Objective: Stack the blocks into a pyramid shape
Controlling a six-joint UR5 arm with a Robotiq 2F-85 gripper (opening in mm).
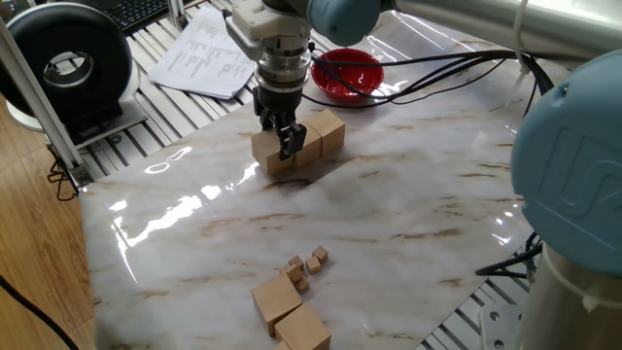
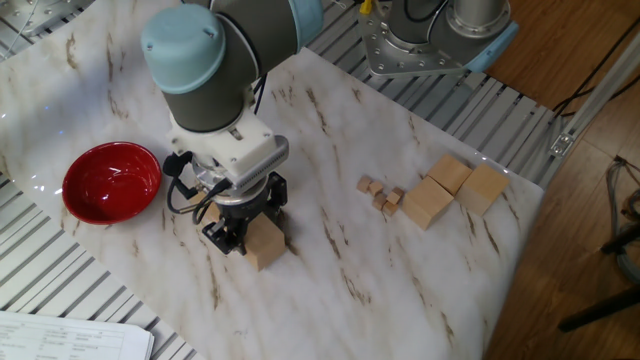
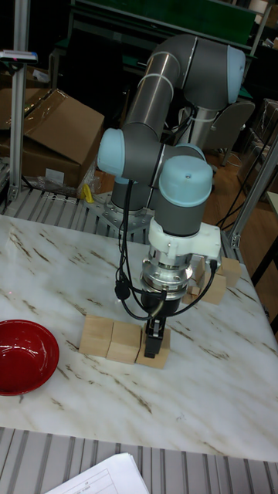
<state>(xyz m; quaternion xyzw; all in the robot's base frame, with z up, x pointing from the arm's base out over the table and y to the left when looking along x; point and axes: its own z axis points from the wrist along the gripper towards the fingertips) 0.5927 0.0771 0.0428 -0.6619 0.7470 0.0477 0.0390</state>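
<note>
Robot arm w/ two-finger gripper [image 1: 282, 136] pointing straight down over a marble-topped desk [image 1: 389, 214]. Its jaws are closed narrowly around the end block [image 3: 154, 351] of a row of three large tan wooden blocks [image 3: 110, 340] side by side, the gripped one held just above the desk, the other two sitting on it, touching each other, one layer only; no pyramid shape visible. In the tall fixed view the row runs left to right, gripped block at right end. Red bowl [image 2: 111, 182] sits near the row, apart from it. Well apart, near the desk edge, three more large tan blocks [image 2: 453, 189] lie clustered, w/ a few tiny wooden cubes [image 2: 381, 194] just beside them. Papers [image 1: 209, 53] lie off the marble, behind the arm.
</note>
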